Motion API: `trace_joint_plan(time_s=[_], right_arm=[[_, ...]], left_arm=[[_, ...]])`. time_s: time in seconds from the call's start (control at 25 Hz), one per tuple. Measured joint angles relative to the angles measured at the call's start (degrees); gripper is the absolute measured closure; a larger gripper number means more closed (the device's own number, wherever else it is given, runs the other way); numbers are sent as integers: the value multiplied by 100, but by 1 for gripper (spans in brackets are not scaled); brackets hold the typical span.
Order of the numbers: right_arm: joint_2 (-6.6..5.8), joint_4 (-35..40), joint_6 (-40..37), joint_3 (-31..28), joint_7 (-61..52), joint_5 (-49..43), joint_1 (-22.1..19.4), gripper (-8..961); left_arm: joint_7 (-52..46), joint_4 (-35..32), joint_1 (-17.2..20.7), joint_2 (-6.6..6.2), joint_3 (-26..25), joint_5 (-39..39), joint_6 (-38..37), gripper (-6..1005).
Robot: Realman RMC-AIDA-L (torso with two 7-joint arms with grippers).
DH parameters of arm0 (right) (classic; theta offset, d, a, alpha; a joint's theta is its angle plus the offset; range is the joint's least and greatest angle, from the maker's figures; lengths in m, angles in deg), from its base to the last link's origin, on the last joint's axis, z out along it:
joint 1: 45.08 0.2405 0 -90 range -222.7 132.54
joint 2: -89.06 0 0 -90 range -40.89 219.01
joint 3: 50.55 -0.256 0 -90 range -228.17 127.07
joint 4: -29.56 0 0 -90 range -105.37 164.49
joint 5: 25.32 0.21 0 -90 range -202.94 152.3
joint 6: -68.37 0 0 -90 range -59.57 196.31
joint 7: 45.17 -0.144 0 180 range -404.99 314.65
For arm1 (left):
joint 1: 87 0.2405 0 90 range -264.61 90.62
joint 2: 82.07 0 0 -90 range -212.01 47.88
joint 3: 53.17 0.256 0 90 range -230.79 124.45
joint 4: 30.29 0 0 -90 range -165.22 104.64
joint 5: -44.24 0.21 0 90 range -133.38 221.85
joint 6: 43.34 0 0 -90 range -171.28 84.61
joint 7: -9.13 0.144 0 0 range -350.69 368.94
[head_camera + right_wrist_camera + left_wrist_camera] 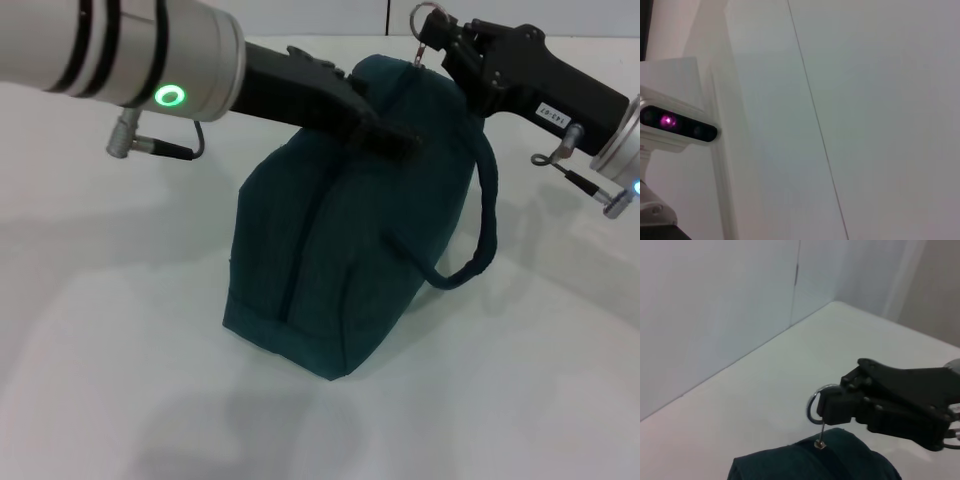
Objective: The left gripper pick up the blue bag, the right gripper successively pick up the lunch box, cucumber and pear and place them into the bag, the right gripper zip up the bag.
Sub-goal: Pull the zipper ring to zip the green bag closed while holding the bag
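Note:
The blue bag [340, 250] stands on the white table [110, 330], its top closed along the seam; it also shows in the left wrist view [840, 460]. One loop handle [482, 225] hangs down its right side. My left gripper [398, 137] rests on the bag's top and is wide open. My right gripper [440, 45] is at the bag's far top end, shut on the zipper's ring pull [425, 20]. The left wrist view shows the right gripper [830, 407] pinching the ring [815, 402], the pull stretched up from the bag. Lunch box, cucumber and pear are out of view.
A white wall [715, 305] with a vertical seam runs behind the table. The right wrist view shows only that wall and the robot's head camera [677, 125]. Bare table surface lies in front and left of the bag.

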Motion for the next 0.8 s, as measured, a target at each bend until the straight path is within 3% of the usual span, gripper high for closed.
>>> trace_joint_plan(time_s=[0.36, 0.48, 0.8], right_arm=[[0, 11, -13, 3, -2, 0, -33, 819], [0, 13, -23, 2, -31, 0, -30, 817], [0, 3, -36, 9, -50, 0, -31, 812]], left_arm=[[-188, 145, -43, -18, 49, 217, 166, 138], [-167, 170, -56, -22, 55, 227, 153, 377], [-117, 166, -57, -27, 63, 236, 149, 571]])
